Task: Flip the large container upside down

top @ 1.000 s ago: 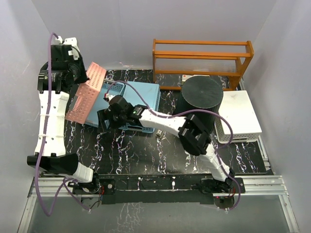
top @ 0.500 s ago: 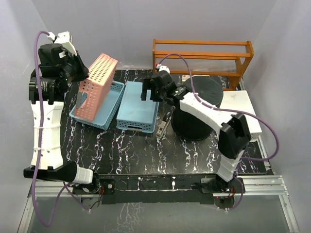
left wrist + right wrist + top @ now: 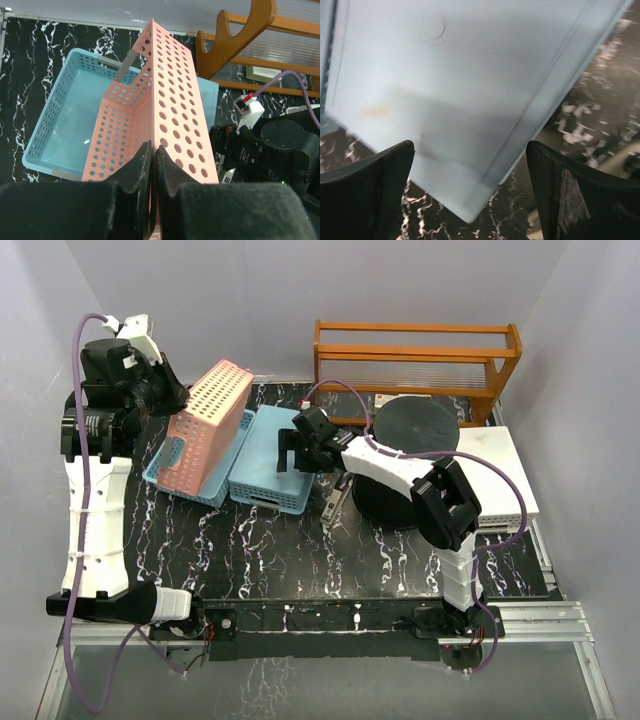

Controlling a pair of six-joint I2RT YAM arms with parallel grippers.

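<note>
Black marble-look table top [image 3: 270, 550] veined white, pale walls [image 3: 300, 290] around, one orange wooden rack [image 3: 415, 355] at the back. Four baskets: one upright pale blue perforated plastic basket [image 3: 70, 120], one upturned pale blue plastic basket [image 3: 275, 455], one pink perforated plastic basket [image 3: 205, 430], one white plastic basket [image 3: 500, 475] far right. One big round black plastic bucket [image 3: 415, 425] right of centre, flat round face up, beside the white one. Left gripper [image 3: 152, 160] clamped on the pink basket's wall. Right gripper [image 3: 469, 155] spread wide above the upturned blue basket, gripping nothing

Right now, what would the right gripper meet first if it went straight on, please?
The right gripper would likely meet the flat underside of the overturned blue basket; how near is unclear.
</note>
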